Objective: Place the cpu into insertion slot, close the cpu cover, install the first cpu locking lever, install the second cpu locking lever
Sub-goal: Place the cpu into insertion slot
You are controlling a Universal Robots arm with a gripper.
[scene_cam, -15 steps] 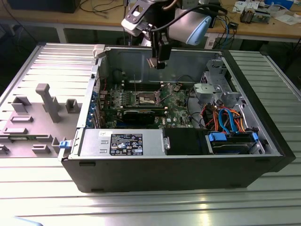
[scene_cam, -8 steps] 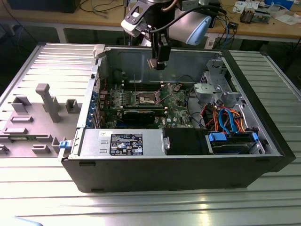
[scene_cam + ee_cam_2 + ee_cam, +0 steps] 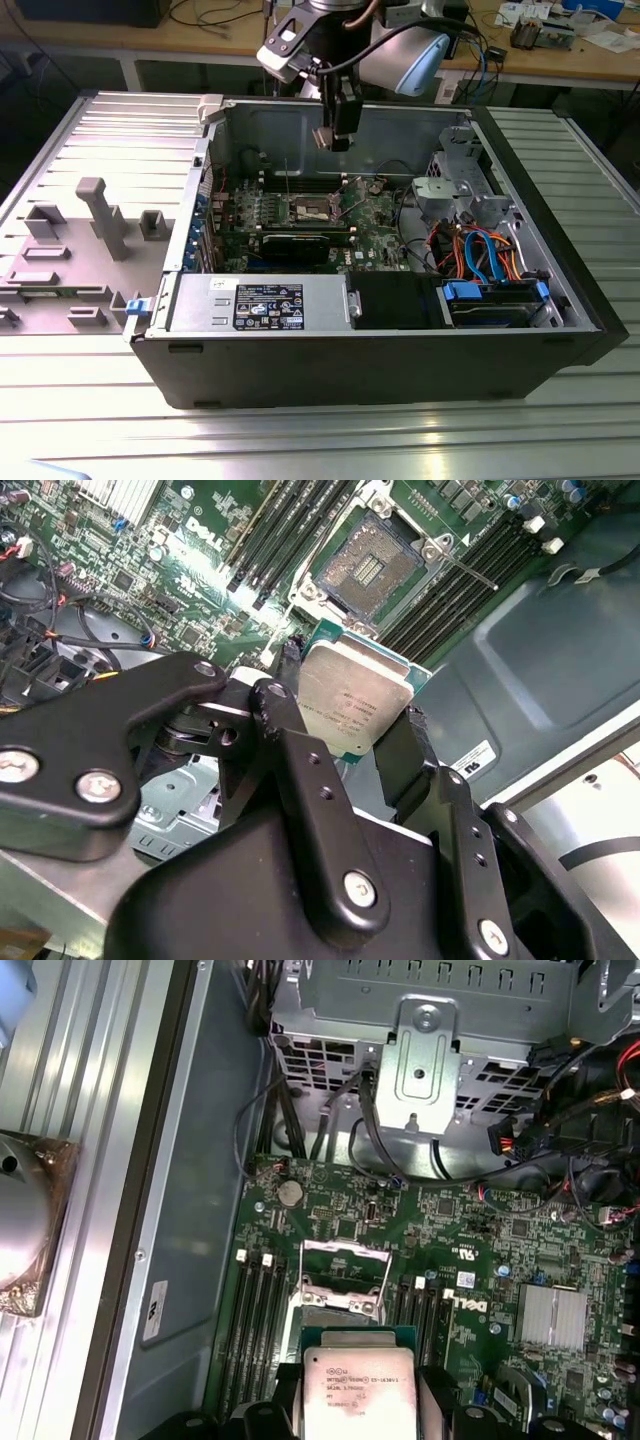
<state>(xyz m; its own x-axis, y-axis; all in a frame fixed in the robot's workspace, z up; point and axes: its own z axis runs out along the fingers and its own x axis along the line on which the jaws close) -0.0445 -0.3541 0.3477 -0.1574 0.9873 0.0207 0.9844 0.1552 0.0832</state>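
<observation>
Black gripper (image 3: 345, 715) clamped on the cpu (image 3: 355, 695), chip held clear above the uncovered insertion slot (image 3: 365, 568)

Black jointed fingers (image 3: 300, 780) — silver screws (image 3: 360, 888) throughout — on a pale-blue-capped grey arm (image 3: 412, 58).

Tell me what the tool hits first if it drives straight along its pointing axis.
Most likely the open insertion slot on the green motherboard: the tool, shut on the cpu, points at it in both wrist views. Depth is unclear, so it could land just beside the slot.
</observation>
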